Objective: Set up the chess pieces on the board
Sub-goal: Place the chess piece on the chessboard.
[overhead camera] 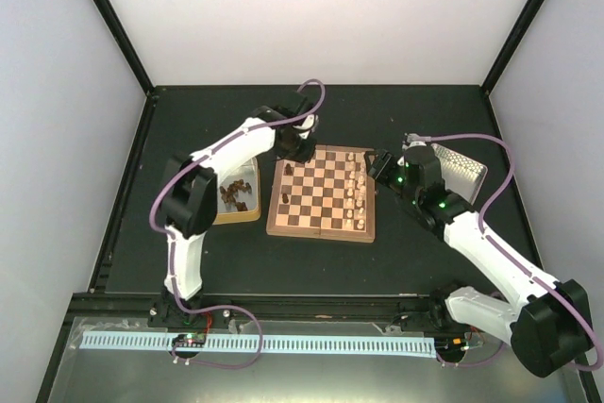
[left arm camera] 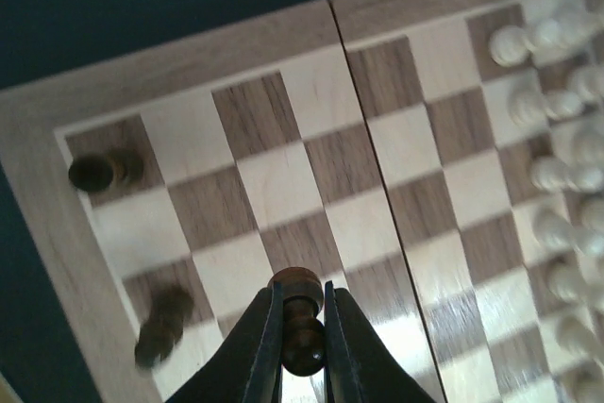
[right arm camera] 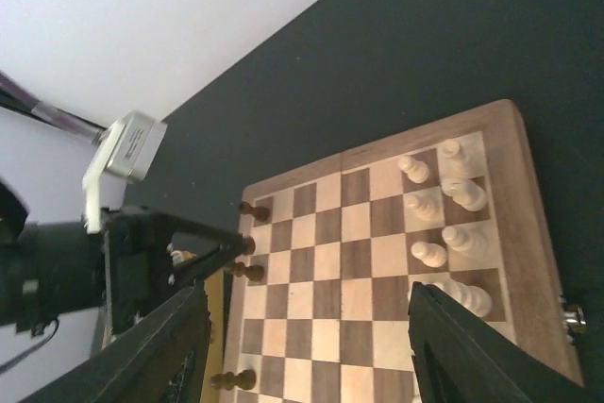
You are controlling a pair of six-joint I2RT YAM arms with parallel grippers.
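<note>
Left wrist, dark chess piece (left arm camera: 303, 335), checked board (left arm camera: 283, 176)

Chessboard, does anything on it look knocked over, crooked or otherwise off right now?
Nothing stands out. In the top view the board lies flat, with the cream pieces standing along its right side and a few dark pieces along its left. The left fingers hold one dark piece upright over the board.

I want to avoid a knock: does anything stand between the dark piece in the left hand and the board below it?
Nothing visible does. The left hand is shut on the held piece above bare squares of the board. The nearest dark piece stands off to the side, apart from it.
</note>
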